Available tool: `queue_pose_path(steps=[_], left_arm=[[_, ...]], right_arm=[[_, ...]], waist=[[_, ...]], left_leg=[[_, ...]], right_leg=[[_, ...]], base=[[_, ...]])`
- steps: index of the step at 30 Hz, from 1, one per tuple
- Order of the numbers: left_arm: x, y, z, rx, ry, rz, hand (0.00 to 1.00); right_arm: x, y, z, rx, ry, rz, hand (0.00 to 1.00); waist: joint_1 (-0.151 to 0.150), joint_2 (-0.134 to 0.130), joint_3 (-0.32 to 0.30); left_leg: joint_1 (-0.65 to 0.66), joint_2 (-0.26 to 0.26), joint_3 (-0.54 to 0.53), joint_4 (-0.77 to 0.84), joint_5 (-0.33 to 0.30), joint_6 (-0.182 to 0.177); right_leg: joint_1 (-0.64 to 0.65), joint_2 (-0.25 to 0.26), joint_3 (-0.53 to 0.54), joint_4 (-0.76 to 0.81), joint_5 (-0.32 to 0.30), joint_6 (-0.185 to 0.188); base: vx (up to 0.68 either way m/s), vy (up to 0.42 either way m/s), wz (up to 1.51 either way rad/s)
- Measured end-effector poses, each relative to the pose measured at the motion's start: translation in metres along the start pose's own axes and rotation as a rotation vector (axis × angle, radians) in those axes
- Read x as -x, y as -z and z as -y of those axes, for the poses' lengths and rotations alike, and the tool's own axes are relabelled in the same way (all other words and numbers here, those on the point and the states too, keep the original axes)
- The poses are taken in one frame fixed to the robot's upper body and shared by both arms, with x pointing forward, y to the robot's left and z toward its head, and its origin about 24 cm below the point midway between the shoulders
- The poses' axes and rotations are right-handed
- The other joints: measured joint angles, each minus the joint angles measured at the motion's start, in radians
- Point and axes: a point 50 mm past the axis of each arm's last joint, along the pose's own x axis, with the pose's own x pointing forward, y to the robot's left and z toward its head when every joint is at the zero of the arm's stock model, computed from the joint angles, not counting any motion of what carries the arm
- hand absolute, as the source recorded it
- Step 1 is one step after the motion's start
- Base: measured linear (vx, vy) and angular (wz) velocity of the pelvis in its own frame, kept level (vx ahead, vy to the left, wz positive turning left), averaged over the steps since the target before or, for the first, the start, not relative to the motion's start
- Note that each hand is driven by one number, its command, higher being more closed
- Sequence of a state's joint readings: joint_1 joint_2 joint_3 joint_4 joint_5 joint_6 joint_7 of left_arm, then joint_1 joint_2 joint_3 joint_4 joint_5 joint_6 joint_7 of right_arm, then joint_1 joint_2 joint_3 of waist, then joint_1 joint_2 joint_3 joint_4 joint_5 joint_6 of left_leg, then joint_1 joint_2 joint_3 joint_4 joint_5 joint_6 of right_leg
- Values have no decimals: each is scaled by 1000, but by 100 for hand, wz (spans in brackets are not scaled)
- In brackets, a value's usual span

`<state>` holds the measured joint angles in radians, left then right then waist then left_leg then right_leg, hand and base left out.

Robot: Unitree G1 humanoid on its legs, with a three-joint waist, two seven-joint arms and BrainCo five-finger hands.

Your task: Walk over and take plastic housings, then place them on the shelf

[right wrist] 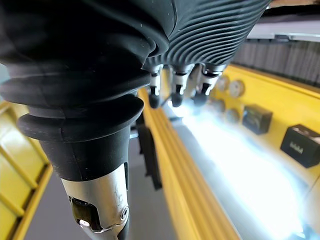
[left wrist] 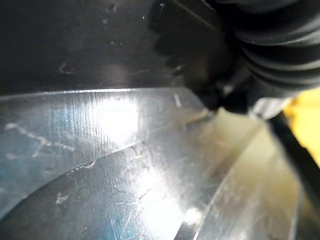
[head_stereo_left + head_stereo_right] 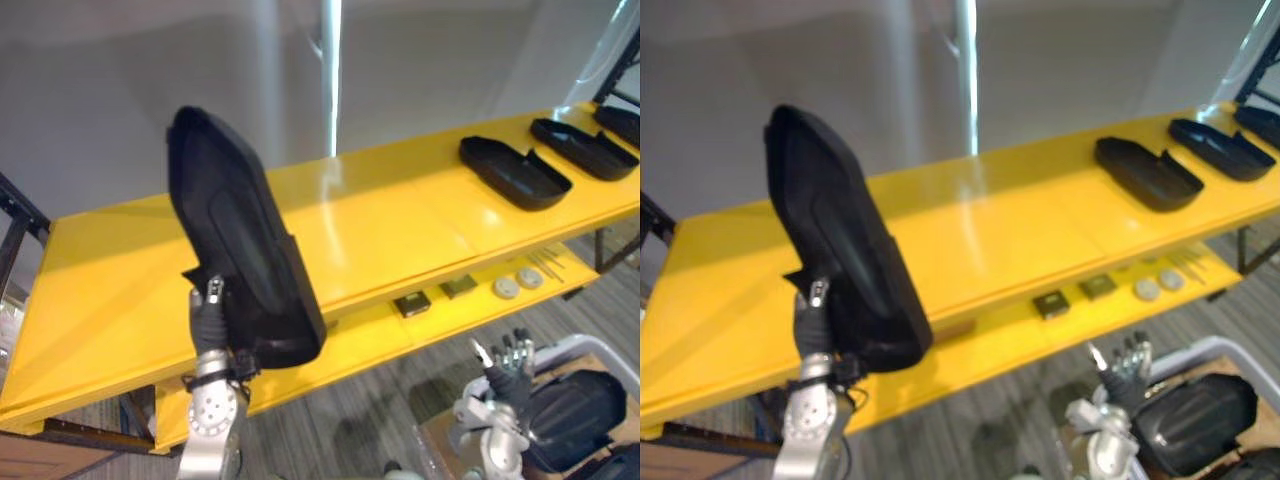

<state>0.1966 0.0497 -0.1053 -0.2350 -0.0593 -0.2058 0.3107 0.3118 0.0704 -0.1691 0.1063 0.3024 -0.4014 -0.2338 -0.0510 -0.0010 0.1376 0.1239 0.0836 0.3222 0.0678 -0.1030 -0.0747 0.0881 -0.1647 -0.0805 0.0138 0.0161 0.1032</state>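
My left hand [image 3: 208, 322] is shut on the lower end of a large black plastic housing [image 3: 240, 235]. It holds the housing upright and tilted above the left part of the yellow shelf's top board [image 3: 400, 225]. From the left wrist, the housing's dark scratched surface [image 2: 100, 45] lies right against the camera. Three more black housings [image 3: 512, 172] [image 3: 583, 148] [image 3: 622, 122] lie in a row on the board's right end. My right hand [image 3: 507, 362] hangs low at the lower right, open and holding nothing, its fingers [image 1: 172, 95] relaxed beside the shelf's front edge.
A lower yellow shelf board [image 3: 350, 350] carries two small dark blocks [image 3: 411, 304] [image 3: 458, 287] and two pale discs [image 3: 506, 287]. At the bottom right a grey-rimmed bin [image 3: 590, 348] holds more black housings [image 3: 575, 405]. A grey wall stands behind the shelf.
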Motion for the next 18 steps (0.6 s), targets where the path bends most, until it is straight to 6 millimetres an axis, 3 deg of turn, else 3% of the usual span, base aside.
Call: queue_pose_path(steps=[4,7,12,14,18], left_arm=[[-13,-2,2,-77,62,-12,100],[-36,-6,9,-116,108,-27,100],[-100,16,-1,-184,37,-203,100],[-118,20,-11,-214,-6,-260,100],[-145,17,-33,-222,-106,-349,100]], right_arm=[[10,12,4,35,-48,-86,0],[21,23,9,81,-117,-165,0],[30,33,6,208,-239,-246,0],[34,45,15,281,-248,-334,0],[57,71,51,427,-196,-539,0]], waist=[[-21,7,-5],[-39,15,-12],[-117,38,-29],[-139,38,-29],[-191,38,-23]], left_leg=[[17,5,21,-16,5,-7],[32,10,49,-30,9,-13],[35,19,101,-48,17,-21],[36,21,121,-58,22,-24],[45,28,154,-61,24,-26]], right_leg=[[-3,10,16,0,-1,1],[-11,19,38,2,-2,2],[-54,33,90,14,0,5],[-72,41,115,17,4,10],[-90,54,148,26,3,8]], base=[[-27,-23,-15],[-26,-23,-23],[-18,-21,-29],[-5,-32,-34],[26,-27,-22]])
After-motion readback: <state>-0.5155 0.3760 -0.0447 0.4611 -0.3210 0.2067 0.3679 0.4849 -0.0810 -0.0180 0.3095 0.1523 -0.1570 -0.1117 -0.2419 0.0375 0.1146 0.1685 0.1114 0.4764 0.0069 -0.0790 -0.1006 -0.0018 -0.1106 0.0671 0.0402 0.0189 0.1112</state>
